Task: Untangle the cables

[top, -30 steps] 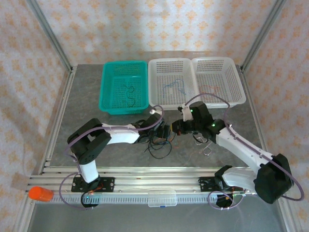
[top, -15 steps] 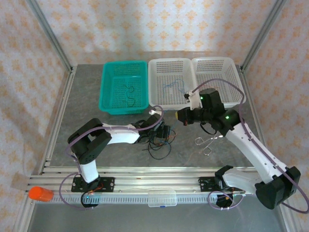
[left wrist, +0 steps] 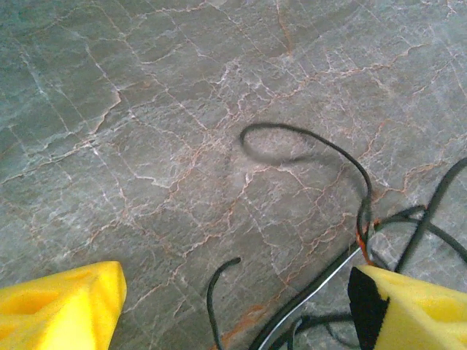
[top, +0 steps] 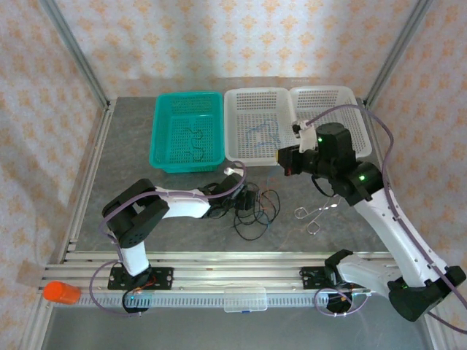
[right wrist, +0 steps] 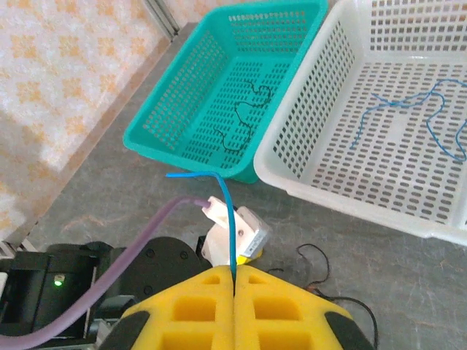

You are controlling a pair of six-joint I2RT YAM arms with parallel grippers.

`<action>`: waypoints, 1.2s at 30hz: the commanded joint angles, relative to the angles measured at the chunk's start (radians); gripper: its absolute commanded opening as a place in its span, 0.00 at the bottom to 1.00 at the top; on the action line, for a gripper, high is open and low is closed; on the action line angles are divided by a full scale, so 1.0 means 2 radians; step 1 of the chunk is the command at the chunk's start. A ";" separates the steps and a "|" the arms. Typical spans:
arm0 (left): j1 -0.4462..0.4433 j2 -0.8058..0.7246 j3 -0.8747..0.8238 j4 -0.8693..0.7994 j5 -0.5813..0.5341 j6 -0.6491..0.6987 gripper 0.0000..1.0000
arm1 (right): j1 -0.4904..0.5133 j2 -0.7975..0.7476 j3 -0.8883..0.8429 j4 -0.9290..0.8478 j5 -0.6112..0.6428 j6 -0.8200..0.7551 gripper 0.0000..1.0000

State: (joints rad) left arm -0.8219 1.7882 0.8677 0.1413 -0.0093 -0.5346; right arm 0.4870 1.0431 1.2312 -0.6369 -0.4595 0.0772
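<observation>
A tangle of black and red-orange cables [top: 257, 216] lies on the table in the middle. My left gripper [top: 246, 200] is low at its left side and open. Between its yellow fingers [left wrist: 58, 306] run black cables [left wrist: 306, 138] over the stone surface, and an orange bit [left wrist: 363, 240] touches the right finger. My right gripper [top: 284, 162] hangs raised in front of the white baskets, shut on a thin blue cable [right wrist: 230, 211] that sticks up from its closed pads and bends left at the top.
At the back stand a teal basket [top: 164, 138] holding a black cable [right wrist: 244, 120], a white basket [top: 241, 98] holding a blue cable [right wrist: 408, 109], and another white basket [top: 350, 98] with a reddish one. A silver scissors-like tool [top: 314, 216] lies right of the tangle.
My right gripper has risen and moved right and back toward the white baskets, still shut on the blue cable. The tangle has spread slightly to the right. The left arm has stayed put.
</observation>
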 commanded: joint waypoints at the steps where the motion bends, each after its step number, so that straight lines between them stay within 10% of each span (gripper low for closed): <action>1: 0.004 -0.015 -0.019 -0.007 -0.019 -0.012 0.82 | -0.003 -0.003 0.010 0.022 0.005 0.019 0.00; 16: 0.003 -0.266 -0.123 0.038 -0.087 0.019 0.90 | -0.003 0.040 -0.023 0.114 0.000 0.136 0.00; 36: -0.039 -0.177 0.066 0.014 0.009 0.107 0.85 | -0.003 0.080 -0.020 0.120 -0.053 0.187 0.00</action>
State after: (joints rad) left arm -0.8959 1.4097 0.9672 0.1761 -0.0086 -0.3588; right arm 0.4870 1.2060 1.1984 -0.4259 -0.5228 0.4347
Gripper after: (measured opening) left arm 0.853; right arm 0.048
